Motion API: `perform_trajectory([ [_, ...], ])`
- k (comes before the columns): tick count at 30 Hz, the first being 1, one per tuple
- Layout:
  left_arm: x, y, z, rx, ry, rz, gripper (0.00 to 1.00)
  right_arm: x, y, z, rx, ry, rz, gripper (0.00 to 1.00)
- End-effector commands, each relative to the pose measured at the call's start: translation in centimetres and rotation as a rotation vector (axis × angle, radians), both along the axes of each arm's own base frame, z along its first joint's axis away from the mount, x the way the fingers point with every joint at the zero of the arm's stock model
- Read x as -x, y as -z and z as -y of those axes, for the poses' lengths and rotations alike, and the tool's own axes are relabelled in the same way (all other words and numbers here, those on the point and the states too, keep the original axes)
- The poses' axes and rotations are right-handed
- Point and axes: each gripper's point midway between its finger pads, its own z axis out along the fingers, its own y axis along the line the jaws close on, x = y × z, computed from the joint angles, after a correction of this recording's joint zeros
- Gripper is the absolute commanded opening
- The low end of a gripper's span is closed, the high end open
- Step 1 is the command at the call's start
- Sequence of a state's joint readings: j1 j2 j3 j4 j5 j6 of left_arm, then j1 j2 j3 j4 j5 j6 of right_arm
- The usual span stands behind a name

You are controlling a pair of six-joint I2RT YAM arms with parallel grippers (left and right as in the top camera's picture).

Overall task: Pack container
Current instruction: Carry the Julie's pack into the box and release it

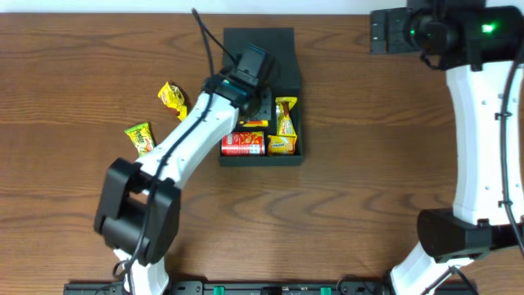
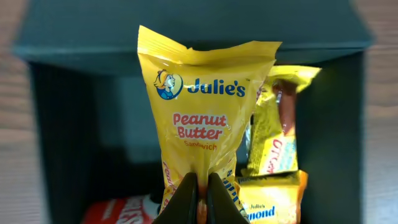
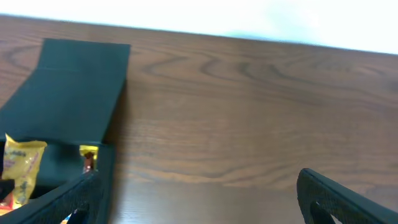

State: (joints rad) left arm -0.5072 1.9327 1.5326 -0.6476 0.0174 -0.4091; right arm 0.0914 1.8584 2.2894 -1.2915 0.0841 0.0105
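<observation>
Several snacks lie in the container [image 1: 260, 41], which sits open toward the table's [image 1: 368, 188] far edge, lid flapped back: a red can [image 1: 242, 143] and yellow packets [image 1: 283, 123]. The left gripper [image 2: 201, 199], pinched tight on a peanut butter packet [image 2: 202, 118], holds it over the box, unreleased. Two loose packets [image 1: 172, 97] [image 1: 140, 138] wait on the table to its left. The right gripper [image 3: 199, 186] hangs wide open, empty, well apart.

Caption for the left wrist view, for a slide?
Left tool pinching a yellow Julie's Peanut Butter packet by its lower edge over the open dark container, other snacks already inside.
</observation>
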Motion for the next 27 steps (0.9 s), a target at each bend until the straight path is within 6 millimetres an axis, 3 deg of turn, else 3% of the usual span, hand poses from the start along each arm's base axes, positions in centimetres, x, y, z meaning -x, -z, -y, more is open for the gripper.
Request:
perform_trajectory([
  [1, -0.5, 1.5, 0.1, 0.022, -0.067, -0.025, 0.06, 0.0, 0.2, 0.5, -0.037, 0.001, -0.009, 0.99],
  [11, 0.5, 5.4, 2.1, 0.103, -0.084, -0.153, 0.06, -0.1, 0.1, 1.0, -0.039, 0.012, -0.004, 0.99],
  [21, 2.0, 7.2, 3.9, 0.094, -0.038, -0.201, 0.06, -0.1, 0.1, 1.0, -0.039, 0.012, -0.001, 0.99],
  [27, 1.7, 7.2, 4.1, 0.1, -0.038, -0.189, 0.08, -0.1, 0.1, 1.0, -0.039, 0.012, -0.001, 0.99],
])
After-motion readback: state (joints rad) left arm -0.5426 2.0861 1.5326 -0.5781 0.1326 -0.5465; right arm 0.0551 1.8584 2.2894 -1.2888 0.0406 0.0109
